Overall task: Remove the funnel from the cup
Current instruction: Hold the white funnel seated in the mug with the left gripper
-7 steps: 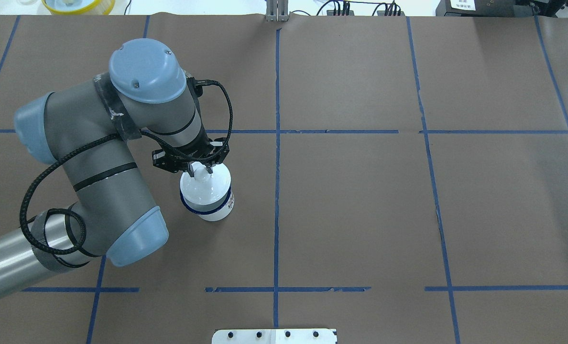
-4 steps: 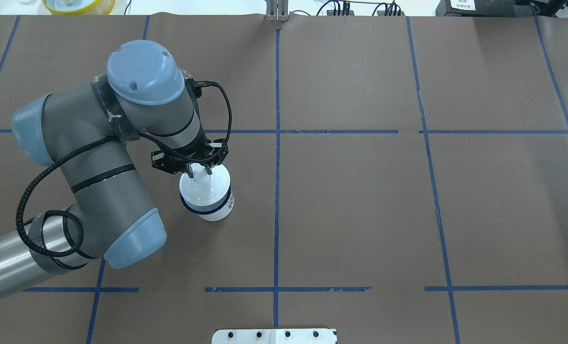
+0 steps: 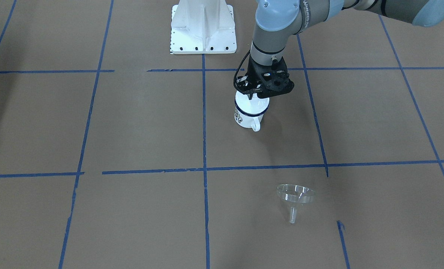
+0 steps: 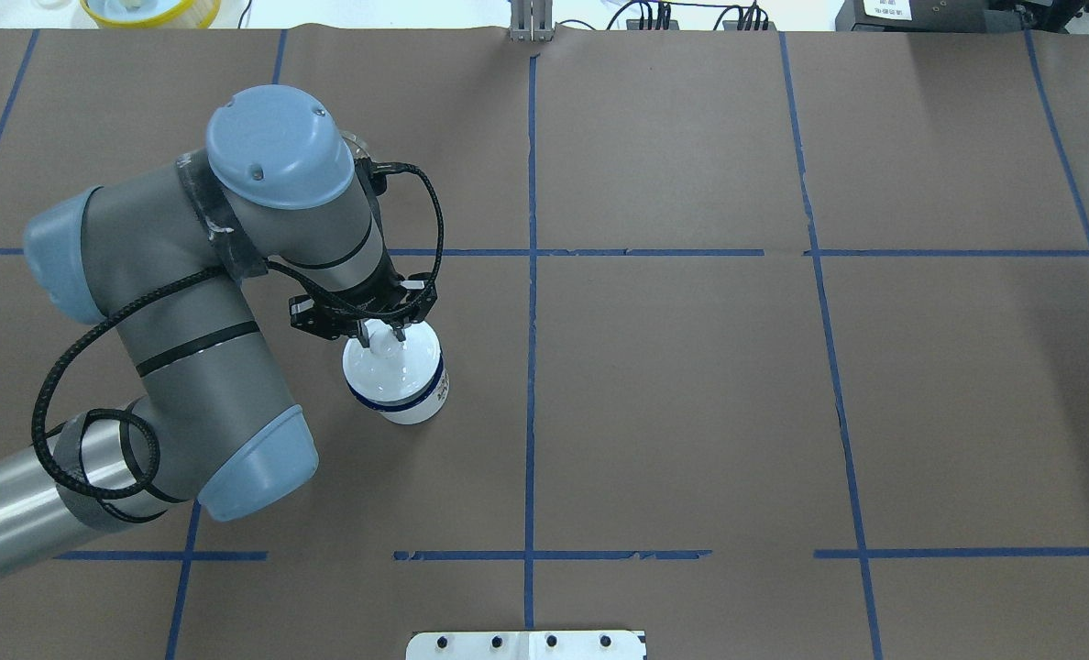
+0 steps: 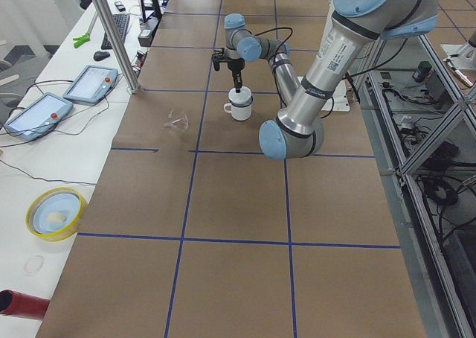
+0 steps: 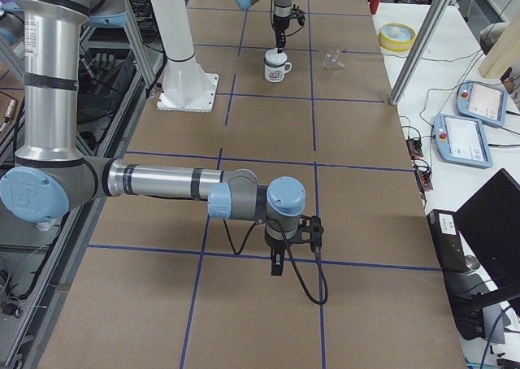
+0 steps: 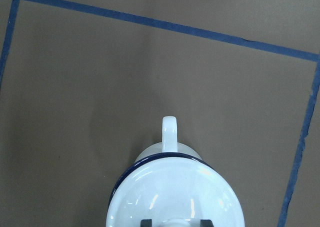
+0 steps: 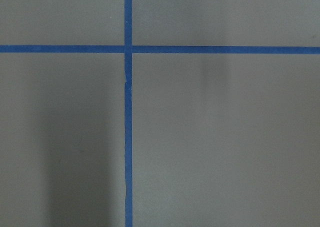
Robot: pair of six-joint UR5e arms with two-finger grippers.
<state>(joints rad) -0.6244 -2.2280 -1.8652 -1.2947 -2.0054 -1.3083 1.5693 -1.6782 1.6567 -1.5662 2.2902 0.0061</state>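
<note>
The cup (image 3: 249,114) is a white mug with a dark blue rim, standing upright left of the table's centre, and it also shows in the overhead view (image 4: 409,401). A white domed lid (image 4: 396,367) sits on it. My left gripper (image 4: 382,337) is straight above, fingers closed on the lid's knob, which the left wrist view (image 7: 175,222) shows from above. The clear funnel (image 3: 296,195) lies on its side on the table, apart from the cup, toward the far edge. My right gripper (image 6: 276,267) hangs over bare table on the other side; I cannot tell whether it is open.
The white robot base plate (image 3: 203,26) is at the near edge. A yellow bowl (image 4: 150,9) and a metal post (image 4: 531,23) stand past the far edge. Blue tape lines cross the brown table cover (image 4: 691,412).
My left gripper has barely moved over the cup with the lid in it.
</note>
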